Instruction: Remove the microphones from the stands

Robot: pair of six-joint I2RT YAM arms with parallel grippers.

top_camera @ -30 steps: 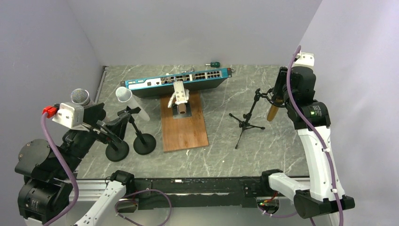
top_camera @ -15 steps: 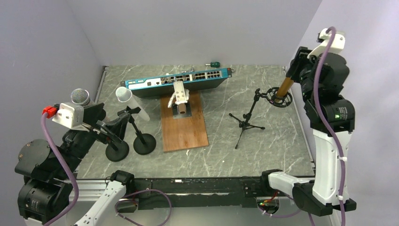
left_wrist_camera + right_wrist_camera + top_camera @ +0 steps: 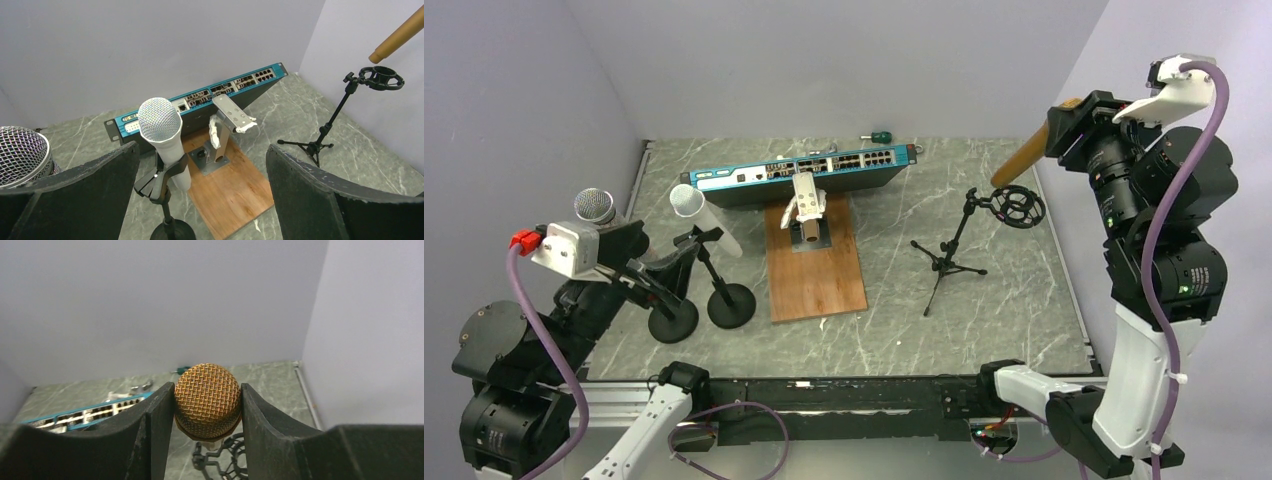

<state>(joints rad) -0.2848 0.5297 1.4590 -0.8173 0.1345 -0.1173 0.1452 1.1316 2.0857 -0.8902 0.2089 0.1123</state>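
Note:
My right gripper [image 3: 1072, 124] is shut on the mesh head of a gold microphone [image 3: 208, 399], held high at the far right. Its gold handle [image 3: 1021, 159] slants down-left, its end just above the round clip [image 3: 1016, 205] of the small black tripod stand [image 3: 949, 258] and clear of it; the handle end also shows in the left wrist view [image 3: 397, 36]. My left gripper [image 3: 200, 190] is open and empty at the near left, beside a white microphone [image 3: 164, 137] in its clip stand. A silver microphone [image 3: 595, 206] sits further left.
A blue network switch [image 3: 802, 172] lies along the back. A wooden board [image 3: 815, 265] with a metal bracket [image 3: 807, 208] sits mid-table. Two round-base stands [image 3: 729, 304] stand at the left. A small green-handled tool [image 3: 880, 136] lies at the back wall.
My right arm has risen and swung up to the right, drawing the gold microphone up out of the tripod stand's clip. The left arm has barely moved.

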